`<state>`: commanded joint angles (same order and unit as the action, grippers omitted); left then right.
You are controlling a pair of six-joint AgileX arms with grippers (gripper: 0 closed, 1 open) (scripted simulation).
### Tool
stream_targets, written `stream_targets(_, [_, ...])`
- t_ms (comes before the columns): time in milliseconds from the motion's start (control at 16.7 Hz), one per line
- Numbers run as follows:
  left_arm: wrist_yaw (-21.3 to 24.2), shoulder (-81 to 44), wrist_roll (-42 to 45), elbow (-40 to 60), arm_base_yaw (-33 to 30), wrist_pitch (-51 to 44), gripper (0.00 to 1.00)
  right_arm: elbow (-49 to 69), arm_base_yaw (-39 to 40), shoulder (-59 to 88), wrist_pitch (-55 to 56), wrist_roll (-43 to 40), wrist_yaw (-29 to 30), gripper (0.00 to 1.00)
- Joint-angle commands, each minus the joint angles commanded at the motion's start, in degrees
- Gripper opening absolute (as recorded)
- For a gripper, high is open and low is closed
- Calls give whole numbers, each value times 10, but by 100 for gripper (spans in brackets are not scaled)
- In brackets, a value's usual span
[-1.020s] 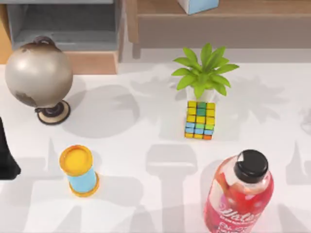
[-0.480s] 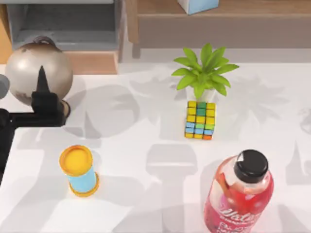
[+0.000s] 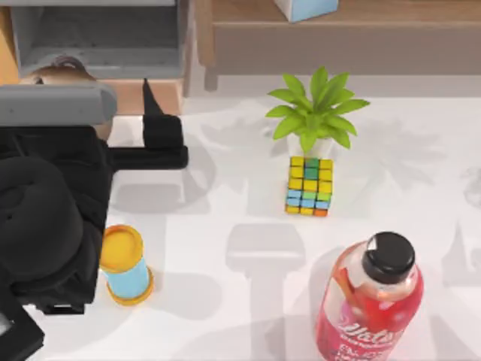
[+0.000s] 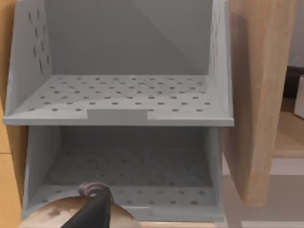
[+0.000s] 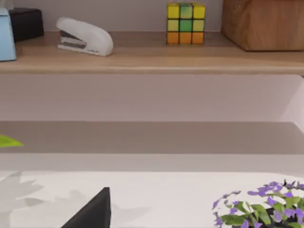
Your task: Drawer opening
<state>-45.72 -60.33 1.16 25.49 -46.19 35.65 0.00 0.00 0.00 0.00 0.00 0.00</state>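
The left gripper (image 3: 150,101) reaches toward eleven o'clock, aimed at the grey drawer unit (image 3: 98,37) at the table's far left; whether its fingers are apart, I cannot tell. It passes over the globe (image 4: 71,213), presumably to reach the drawer front (image 4: 118,115).

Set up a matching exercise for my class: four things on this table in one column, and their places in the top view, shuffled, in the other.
Things:
1. plant
2. red bottle
3. yellow-lidded can
4. colour cube

Places:
A. near edge, right of centre
B. just in front of the plant
C. beside the left arm, near left
D. behind the cube, toward the shelf

Pairs: 1-D, 2-A, 3-C, 4-B
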Motion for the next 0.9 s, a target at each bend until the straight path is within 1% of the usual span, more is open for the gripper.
stream_targets(300, [1,0,0,-1,1,0,100,0,0,0,0,0,0,100])
stream_targets(360, [6,-3,6,3,7,4,100,0,0,0,0,0,0,100])
stream_targets(480, [33,-23,37,25,37,24,100,0,0,0,0,0,0,100])
stream_targets(660, [107,-83,128,79,118,73,100,0,0,0,0,0,0,100])
stream_targets(900, [248,-211,309,174,270,156,100,0,0,0,0,0,0,100])
